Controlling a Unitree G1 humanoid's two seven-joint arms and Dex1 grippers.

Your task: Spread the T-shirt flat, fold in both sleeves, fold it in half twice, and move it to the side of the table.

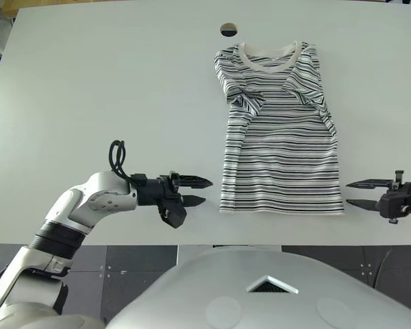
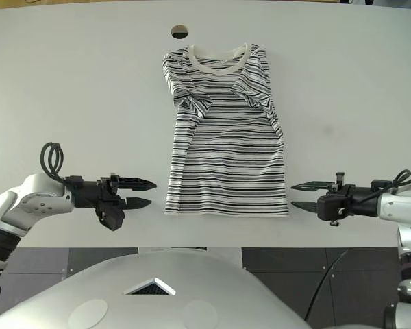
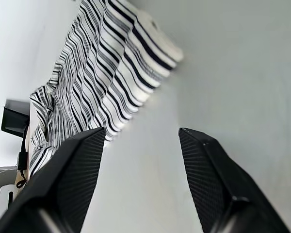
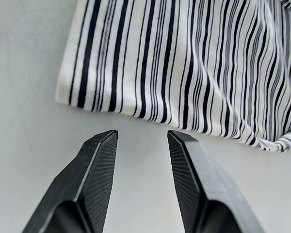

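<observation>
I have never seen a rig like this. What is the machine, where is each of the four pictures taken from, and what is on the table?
It is a humanoid robot with two arms, each ending in a two-finger gripper. Two pictures come from its head, looking down; the other two come from cameras on the wrists. On the white table lies a striped T-shirt, sleeves folded in. The left gripper and right gripper are open beside the hem's corners, holding nothing.

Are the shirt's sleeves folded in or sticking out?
Folded in. Both sleeves lie across the chest of the T-shirt, inside its edges.
</observation>
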